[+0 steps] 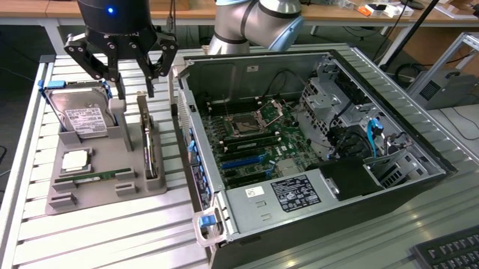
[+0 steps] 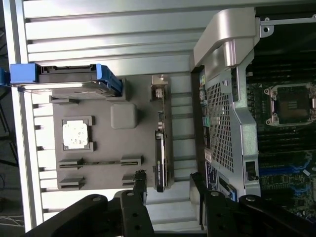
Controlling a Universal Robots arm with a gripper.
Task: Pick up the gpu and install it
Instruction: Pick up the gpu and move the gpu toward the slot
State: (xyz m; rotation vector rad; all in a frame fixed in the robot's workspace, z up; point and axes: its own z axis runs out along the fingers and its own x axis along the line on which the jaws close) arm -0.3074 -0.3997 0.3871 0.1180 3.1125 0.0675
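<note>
Exterior view shows us our gripper point(image 1: 133, 84) spread wide and empty, hovering just above the gpu point(image 1: 147, 140), which stands on edge in the grey holder point(image 1: 112, 154) beside the open computer case point(image 1: 247, 73) — we have neither picked it up nor installed it yet.

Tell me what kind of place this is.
Probably a robotics lab bench: a robot arm at a slatted metal table, an open computer case, and a tray holding a graphics card and hard drive.
</note>
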